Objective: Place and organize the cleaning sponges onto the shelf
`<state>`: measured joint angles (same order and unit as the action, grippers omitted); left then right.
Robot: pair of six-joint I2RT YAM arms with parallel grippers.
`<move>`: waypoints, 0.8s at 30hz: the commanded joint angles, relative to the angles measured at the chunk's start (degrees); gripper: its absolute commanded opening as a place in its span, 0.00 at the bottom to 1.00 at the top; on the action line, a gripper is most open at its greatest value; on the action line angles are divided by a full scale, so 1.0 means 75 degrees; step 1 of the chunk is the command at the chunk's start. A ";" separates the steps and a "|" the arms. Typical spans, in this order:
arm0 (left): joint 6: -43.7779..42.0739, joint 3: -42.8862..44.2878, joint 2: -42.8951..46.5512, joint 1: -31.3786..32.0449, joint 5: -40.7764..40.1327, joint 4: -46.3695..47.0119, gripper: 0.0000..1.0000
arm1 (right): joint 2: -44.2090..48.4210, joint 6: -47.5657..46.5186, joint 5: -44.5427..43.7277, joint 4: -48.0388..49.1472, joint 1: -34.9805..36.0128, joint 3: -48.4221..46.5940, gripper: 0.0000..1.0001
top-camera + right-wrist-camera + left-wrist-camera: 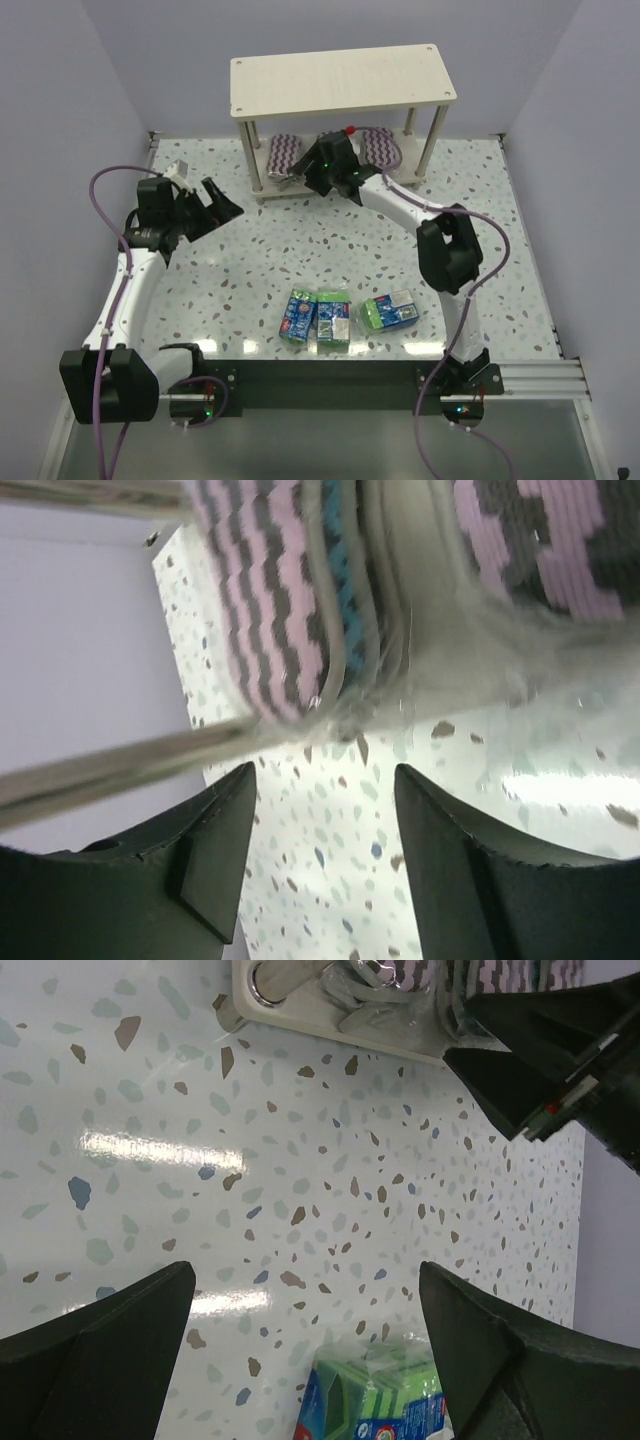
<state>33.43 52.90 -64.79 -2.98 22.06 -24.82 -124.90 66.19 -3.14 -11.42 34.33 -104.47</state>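
Right gripper sits under the shelf's top board, at the front edge of the lower board. On its wrist view the right gripper's jaws stand partly apart with only speckled table between them, so I read it as holding nothing. Just beyond the fingertips, on that lower board, lie the striped pads. From above I can make out one towards the shelf's left legs and another towards its right; a third may be hidden behind the wrist, I cannot tell.

Out in front of the shelf, well apart from it and near the arm bases, the three green-and-blue packs lie side by side on the table, not yet shelved.

Left gripper hovers off the shelf's left front corner, wide open and empty.

My worry is the exit. Crinkled wrap hangs close to the right fingertips, and pulling straight back could snag it and drag a pad off the board. Lifting too early would knock the wrist against the top board and shift the whole shelf.
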 commanded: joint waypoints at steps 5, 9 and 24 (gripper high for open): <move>0.0136 -0.0151 0.0459 -0.0071 0.0456 0.0391 1.00 | 0.2835 -0.1067 0.1154 0.0306 -0.0042 0.1588 0.65; 0.0183 -0.0350 0.0670 -0.0071 0.0691 0.0380 1.00 | 0.3714 -0.1980 0.1941 -0.1122 0.0145 0.2278 0.65; 0.0476 -0.2109 0.2147 -0.0059 0.1582 0.0204 0.98 | 0.6189 -0.1246 0.0056 -0.3551 0.4784 0.5244 0.47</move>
<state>36.47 37.43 -50.26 -3.01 32.10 -23.20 -82.02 51.55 3.36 -35.68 68.18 -65.82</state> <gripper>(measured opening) 0.988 0.475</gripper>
